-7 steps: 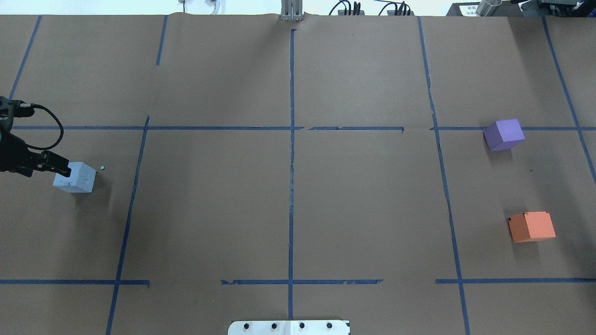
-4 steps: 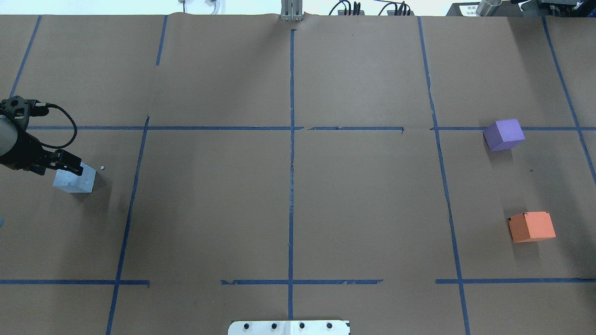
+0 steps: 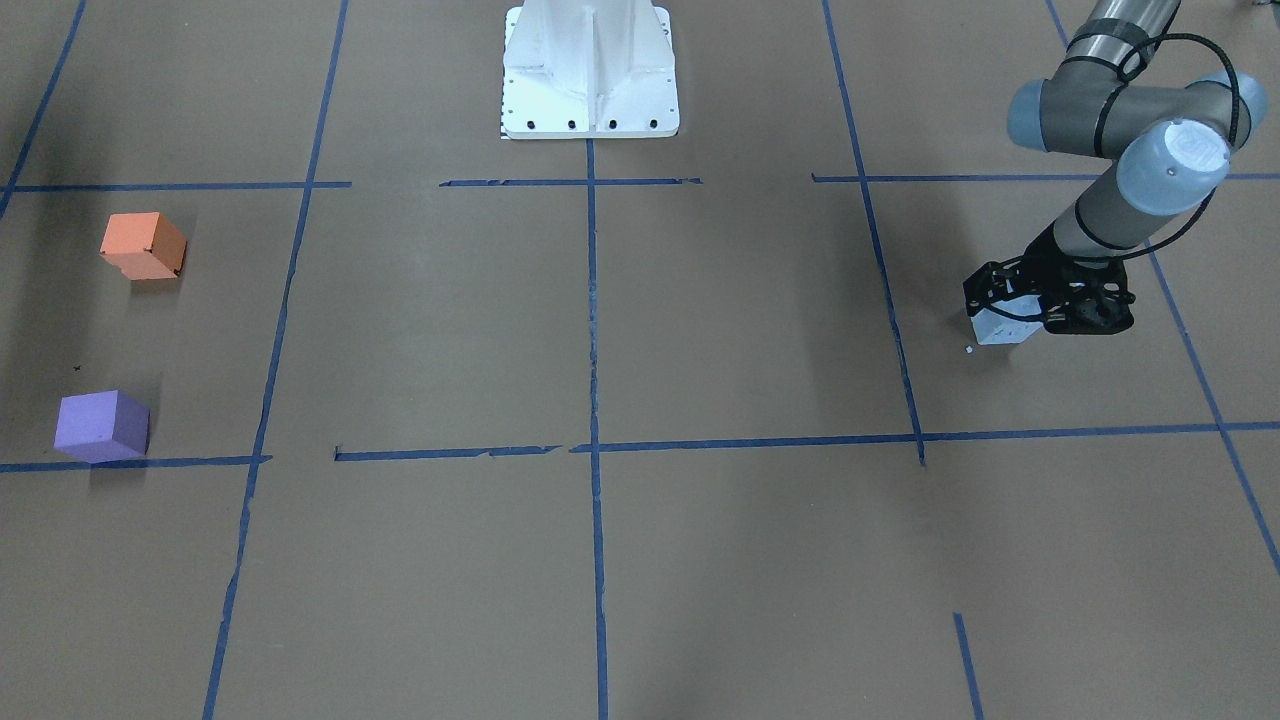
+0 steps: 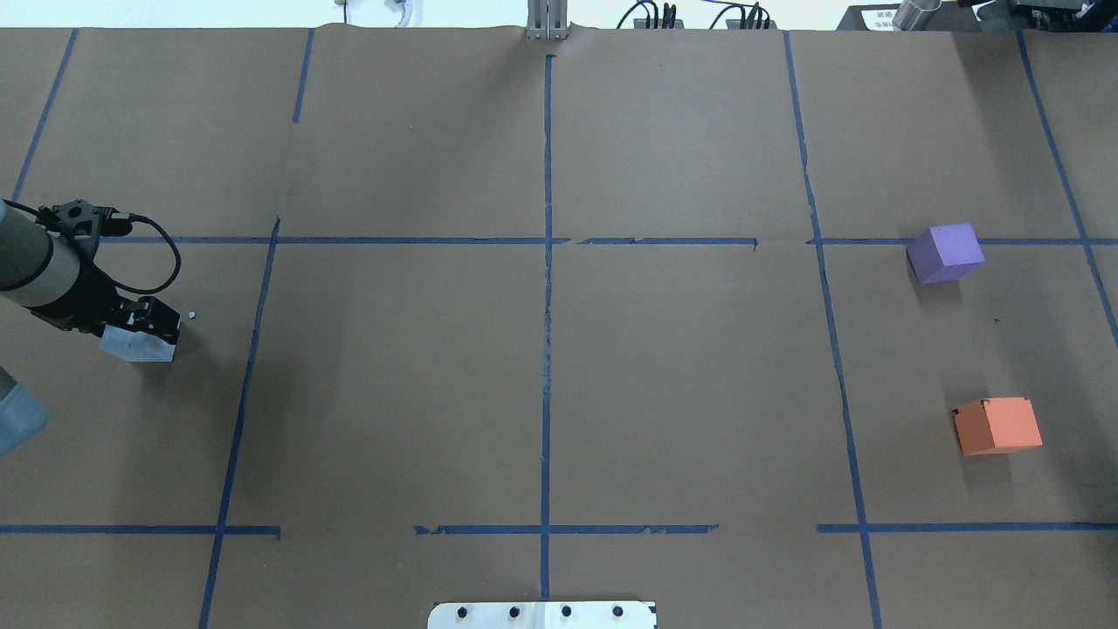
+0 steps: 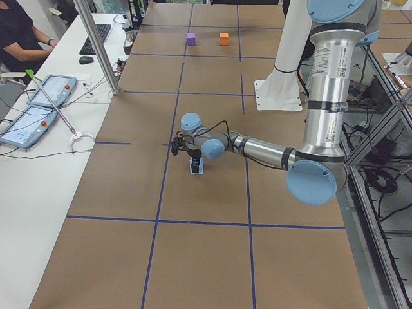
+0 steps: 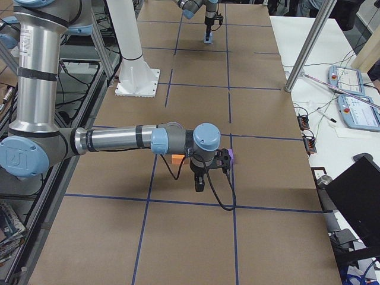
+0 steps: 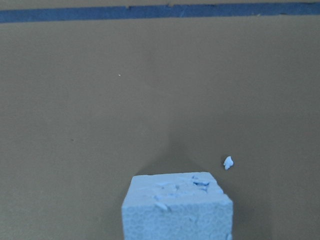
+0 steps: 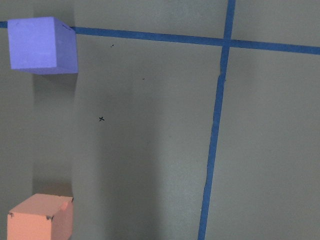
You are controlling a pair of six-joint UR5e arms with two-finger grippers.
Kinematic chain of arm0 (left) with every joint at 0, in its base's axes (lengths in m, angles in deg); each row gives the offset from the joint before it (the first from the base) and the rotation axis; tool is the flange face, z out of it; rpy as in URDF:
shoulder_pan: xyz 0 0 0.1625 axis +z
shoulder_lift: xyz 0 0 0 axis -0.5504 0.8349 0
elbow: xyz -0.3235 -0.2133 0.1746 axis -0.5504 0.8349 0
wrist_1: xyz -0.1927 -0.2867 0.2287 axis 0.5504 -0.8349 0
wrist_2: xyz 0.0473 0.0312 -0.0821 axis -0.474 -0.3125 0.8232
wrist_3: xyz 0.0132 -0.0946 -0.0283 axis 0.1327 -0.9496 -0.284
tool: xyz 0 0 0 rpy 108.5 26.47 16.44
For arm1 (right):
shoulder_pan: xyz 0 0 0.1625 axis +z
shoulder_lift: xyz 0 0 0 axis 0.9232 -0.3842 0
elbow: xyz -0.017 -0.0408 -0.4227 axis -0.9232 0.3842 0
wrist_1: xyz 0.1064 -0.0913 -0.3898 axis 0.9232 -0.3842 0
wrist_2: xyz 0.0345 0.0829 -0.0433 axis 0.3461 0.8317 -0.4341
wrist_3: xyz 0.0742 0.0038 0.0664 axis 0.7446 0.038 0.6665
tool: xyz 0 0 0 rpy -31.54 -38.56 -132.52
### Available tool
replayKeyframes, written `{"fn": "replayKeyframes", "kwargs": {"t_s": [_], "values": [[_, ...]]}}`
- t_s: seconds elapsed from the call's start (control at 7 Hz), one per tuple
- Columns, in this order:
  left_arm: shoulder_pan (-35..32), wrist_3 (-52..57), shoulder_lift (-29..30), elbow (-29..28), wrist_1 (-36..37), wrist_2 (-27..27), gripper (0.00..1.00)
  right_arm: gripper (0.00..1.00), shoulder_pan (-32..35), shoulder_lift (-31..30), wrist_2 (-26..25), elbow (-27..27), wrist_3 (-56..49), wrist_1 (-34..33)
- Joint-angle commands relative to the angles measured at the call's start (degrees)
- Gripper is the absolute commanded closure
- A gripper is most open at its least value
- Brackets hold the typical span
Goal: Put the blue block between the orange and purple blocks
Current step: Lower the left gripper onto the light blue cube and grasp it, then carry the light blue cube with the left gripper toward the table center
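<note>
While our left pincer [image 4: 144, 323] sits over the chipped blue block [image 4: 135, 348] at the desk's [image 4: 541, 349] left end, grip unreadable, we risk a slip. Farther off, our right pincer [image 6: 200, 183], state equally unclear, may crowd the gap between the orange block [image 4: 997, 425] and the purple block [image 4: 945, 253].

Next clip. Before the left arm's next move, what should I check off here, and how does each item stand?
1. Left gripper positioned over the blue block: ok.
2. Left gripper shut on the blue block: cannot tell.
3. Blue block resting flat on the brown paper: ok, in the left wrist view.
4. Gap between orange block and purple block unoccupied: ok, in the overhead view.
5. Right gripper away from that gap: cannot tell; it shows clearly only in the right side view.
</note>
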Motion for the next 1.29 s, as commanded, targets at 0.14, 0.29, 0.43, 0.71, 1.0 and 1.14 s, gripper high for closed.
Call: {"fn": "replayKeyframes", "kwargs": {"t_s": [0.14,0.29,0.43,0.71,1.0,1.14], "values": [[0.0,-3.9,9.0,4.9,4.1,1.8,1.0,0.0,-0.1,0.0,0.1,-0.3,0.3,0.1],[0.6,-6.3,19.6,5.3,12.2,1.5,1.0,0.0,-0.2,0.1,0.1,-0.4,0.3,0.1],[7.7,-11.3,27.8,4.4,18.9,-0.1,1.0,0.0,-1.0,0.1,0.2,-0.5,0.4,0.1],[17.0,-17.0,40.4,-4.8,20.3,-9.0,1.0,0.0,-1.8,0.2,1.6,-0.6,0.6,0.2],[19.4,-18.6,49.6,-16.8,19.9,-9.2,0.96,0.0,-2.9,0.2,1.7,-0.7,0.6,0.2],[20.8,-18.8,51.2,-19.4,19.8,-11.1,0.93,0.0,-3.6,0.3,1.8,-0.7,0.7,0.2]]}}
